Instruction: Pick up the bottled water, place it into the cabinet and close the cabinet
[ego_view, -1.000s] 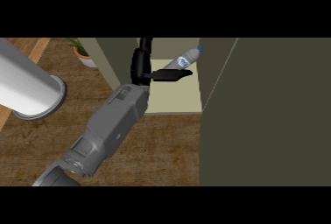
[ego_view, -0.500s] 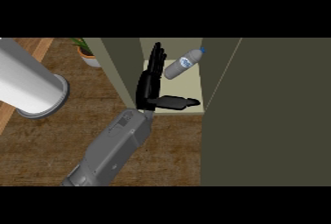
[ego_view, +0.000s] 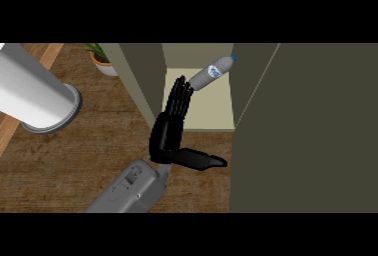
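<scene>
Left hand (ego_view: 168, 135) sits flat open at the cabinet (ego_view: 199, 107) mouth, fingers straight, thumb out sideways, holding nothing. The bottled water (ego_view: 210, 73) is inside the cabinet, tilted toward the back, fingertips just beside its base. Pale shelf shows bare below the bottle. The open cabinet door (ego_view: 306, 130) edges the opening's right side.

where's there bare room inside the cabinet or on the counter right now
Inside the cabinet, the pale shelf floor below the bottled water lies bare. The wood counter between the grey cylinder and the hand is also bare. It is crowded where the fingertips near the bottle.
</scene>
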